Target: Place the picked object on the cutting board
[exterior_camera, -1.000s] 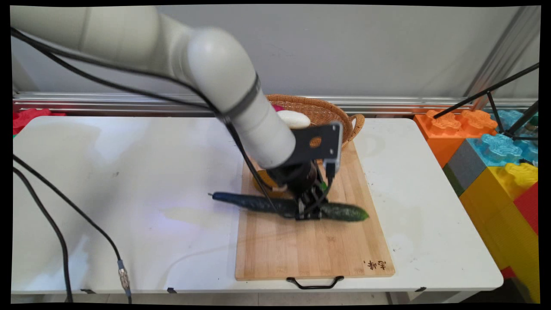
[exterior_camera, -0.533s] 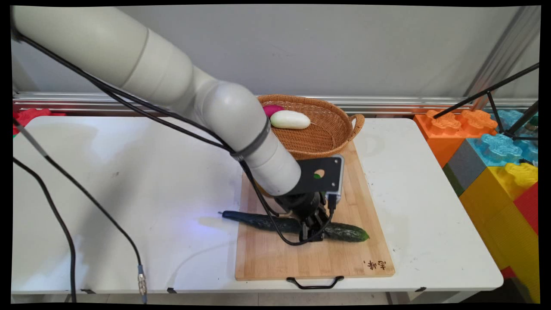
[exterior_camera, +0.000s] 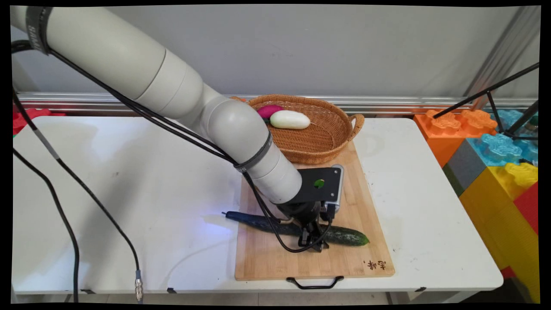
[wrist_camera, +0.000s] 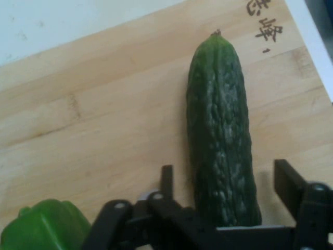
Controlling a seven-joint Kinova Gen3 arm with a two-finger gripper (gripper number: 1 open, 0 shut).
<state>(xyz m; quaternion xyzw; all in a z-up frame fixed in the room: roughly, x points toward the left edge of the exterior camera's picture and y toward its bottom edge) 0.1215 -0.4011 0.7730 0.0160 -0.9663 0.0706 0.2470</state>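
A second ago my jaws held the long, bumpy, dark green cucumber up in the air. It has come down since and lies flat on the pale wooden cutting board on the white table. The jaws are spread wide. The cucumber sits between them, and I think neither side touches it, though the gaps are thin. A shiny green lump, maybe a pepper, sits close beside the jaws. Well behind them is a brown woven basket with a smooth white egg-shaped thing inside.
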